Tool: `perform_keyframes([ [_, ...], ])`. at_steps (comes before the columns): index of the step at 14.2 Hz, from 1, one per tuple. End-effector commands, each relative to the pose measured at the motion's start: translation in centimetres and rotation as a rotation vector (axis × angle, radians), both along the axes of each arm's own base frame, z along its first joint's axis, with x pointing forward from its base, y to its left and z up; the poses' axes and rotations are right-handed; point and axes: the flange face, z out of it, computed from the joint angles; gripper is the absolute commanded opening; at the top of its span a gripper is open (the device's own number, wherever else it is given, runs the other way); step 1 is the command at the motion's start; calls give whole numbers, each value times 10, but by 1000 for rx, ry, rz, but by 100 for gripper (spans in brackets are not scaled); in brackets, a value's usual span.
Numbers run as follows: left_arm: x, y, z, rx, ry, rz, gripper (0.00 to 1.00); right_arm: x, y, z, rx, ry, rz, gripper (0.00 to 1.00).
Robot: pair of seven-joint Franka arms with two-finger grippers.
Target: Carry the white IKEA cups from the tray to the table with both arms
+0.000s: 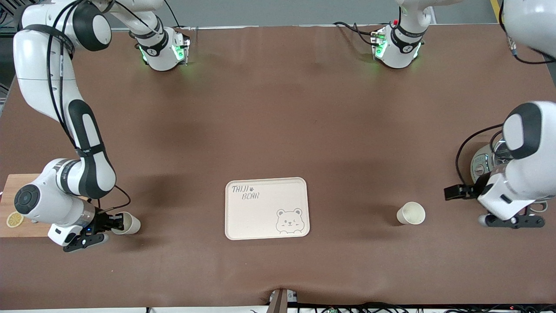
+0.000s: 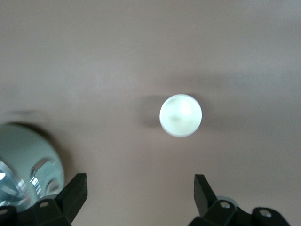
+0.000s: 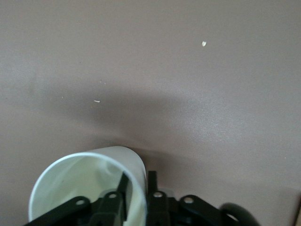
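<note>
One white cup [image 1: 411,213] stands upright on the brown table toward the left arm's end; it also shows in the left wrist view [image 2: 180,115]. My left gripper [image 1: 449,192] hangs open and empty between that cup and the pot, with both fingers [image 2: 75,193] spread wide and the cup ahead of them. My right gripper [image 1: 114,222] is opening around the wall of the second white cup [image 1: 128,223], low over the table beside the wooden board. In the right wrist view one finger is inside the cup [image 3: 80,181] and one outside, at my right gripper [image 3: 138,188].
A cream bear tray [image 1: 243,217] lies in the middle, between the two cups. A grey-green pot with a glass lid [image 1: 484,161] sits under the left arm and shows in the left wrist view [image 2: 23,160]. A wooden board [image 1: 17,184] with a lemon slice [image 1: 14,219] lies at the right arm's end.
</note>
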Motion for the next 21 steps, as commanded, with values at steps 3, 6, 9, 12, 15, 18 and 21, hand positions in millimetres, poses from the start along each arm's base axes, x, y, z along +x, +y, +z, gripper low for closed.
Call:
perform_keyframes([
  [3, -41, 7, 64, 14, 44, 57, 100, 4, -5, 12, 30, -16, -18, 100],
  [6, -67, -4, 100, 0, 73, 117, 100, 4, -5, 52, 44, 63, -6, 100],
  [9, -85, -4, 127, -16, 75, 107, 100, 4, -17, 117, 66, 175, -14, 100],
  [12, -102, -7, 142, -11, 97, 102, 100, -9, -13, 201, 70, 180, -97, 100],
  [15, -121, -9, 160, -3, 90, 104, 100, -48, 13, 306, 63, 199, -171, 100],
  [18, -133, -11, 178, 0, 63, 101, 100, -104, 28, 404, 57, 196, -186, 100],
  [21, -145, -17, 197, 0, 29, 91, 100, -170, 23, 462, 33, 253, -227, 100],
])
